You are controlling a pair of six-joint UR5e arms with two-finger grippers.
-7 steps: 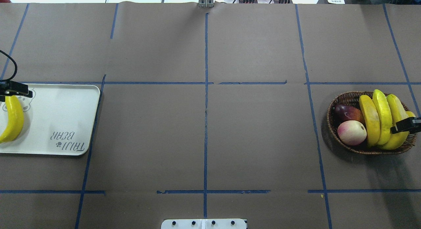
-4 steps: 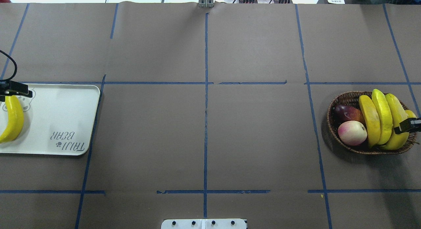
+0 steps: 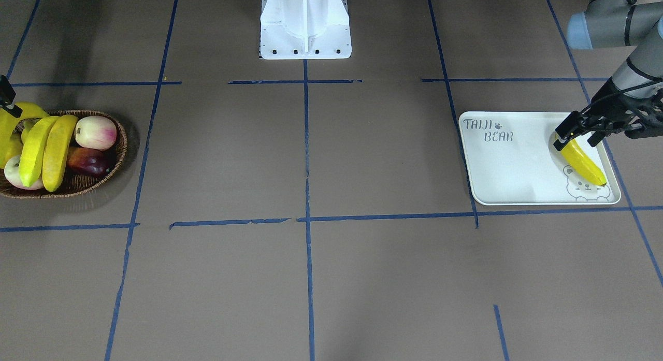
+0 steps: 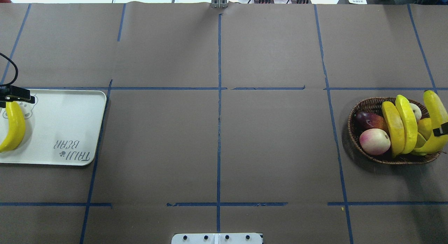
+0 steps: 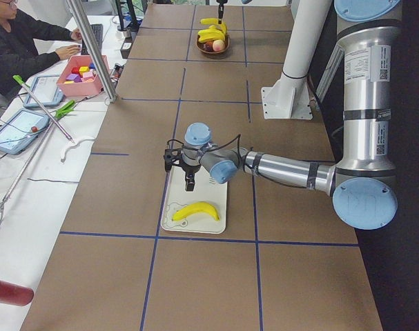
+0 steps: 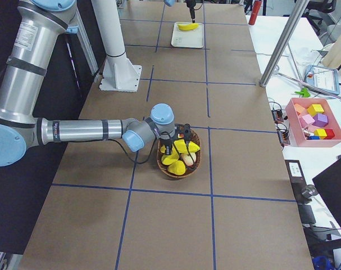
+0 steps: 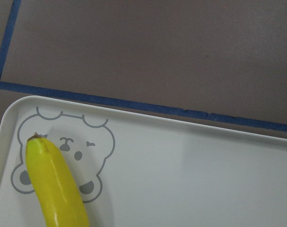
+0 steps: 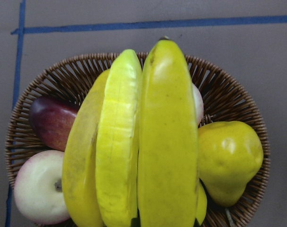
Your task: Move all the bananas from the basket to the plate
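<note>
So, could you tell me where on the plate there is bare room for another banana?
The plate is bare from the banana, whose tip overlaps the bear drawing, across to the TAIJI BEAR lettering. That banana side is crowded: the left pincer hovers open over it.

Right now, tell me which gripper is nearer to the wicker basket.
Right. The right gripper is at the edge of the basket, shut on the held banana above it. The left gripper hangs open over the plate, across the whole table from the basket.
</note>
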